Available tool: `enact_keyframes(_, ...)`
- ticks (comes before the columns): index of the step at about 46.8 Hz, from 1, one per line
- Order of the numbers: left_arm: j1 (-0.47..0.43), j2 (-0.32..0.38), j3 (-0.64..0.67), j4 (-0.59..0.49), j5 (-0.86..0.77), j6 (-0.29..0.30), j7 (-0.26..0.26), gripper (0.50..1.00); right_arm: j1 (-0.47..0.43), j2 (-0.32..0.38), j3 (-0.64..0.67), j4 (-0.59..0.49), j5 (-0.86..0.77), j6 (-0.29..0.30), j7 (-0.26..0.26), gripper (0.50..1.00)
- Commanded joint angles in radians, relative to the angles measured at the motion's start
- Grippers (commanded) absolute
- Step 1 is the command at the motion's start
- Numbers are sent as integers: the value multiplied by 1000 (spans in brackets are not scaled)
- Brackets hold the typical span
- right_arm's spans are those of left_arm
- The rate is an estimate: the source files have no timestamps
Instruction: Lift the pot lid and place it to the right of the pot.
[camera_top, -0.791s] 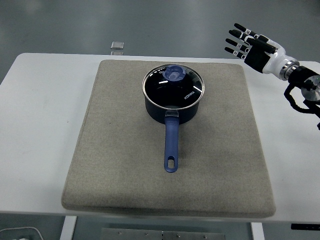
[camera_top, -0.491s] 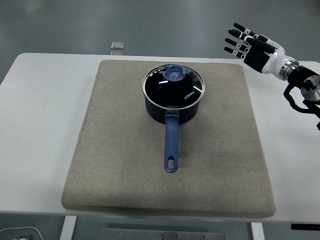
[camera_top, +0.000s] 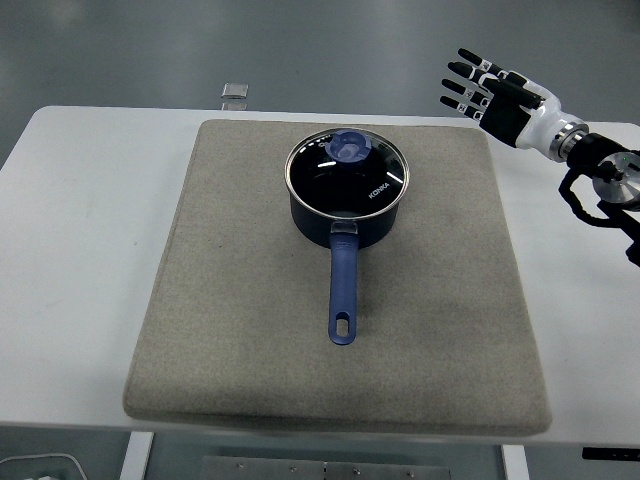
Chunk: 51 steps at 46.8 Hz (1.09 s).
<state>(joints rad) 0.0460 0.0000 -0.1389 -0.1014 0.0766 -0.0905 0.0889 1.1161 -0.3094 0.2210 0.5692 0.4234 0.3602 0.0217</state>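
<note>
A dark blue saucepan (camera_top: 347, 214) stands on the far middle of a grey felt mat (camera_top: 240, 330), its long blue handle (camera_top: 343, 290) pointing toward the near edge. A glass lid (camera_top: 375, 185) with a steel rim and a blue knob (camera_top: 348, 148) rests on the pot. My right hand (camera_top: 480, 87) hovers over the mat's far right corner, well right of the pot and apart from it, fingers spread and holding nothing. The left arm is out of sight.
The mat covers most of the white table (camera_top: 75, 250). A small clear square object (camera_top: 236, 92) lies beyond the table's far edge. Bare mat stretches to the right of the pot.
My right hand has shifted a little to the left and slightly nearer, still spread. The pot and lid have not moved.
</note>
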Motion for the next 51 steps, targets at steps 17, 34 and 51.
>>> enact_keyframes(17,0,0,1,0,0,0,0,1000,-12,3,0,0,-2,0,6,924)
enact_keyframes(34,0,0,1,0,0,0,0,1000,-21,0,-5,1,-47,2,4,924)
enact_keyframes(51,0,0,1,0,0,0,0,1000,8,-3,-3,9,-215,0,6,924)
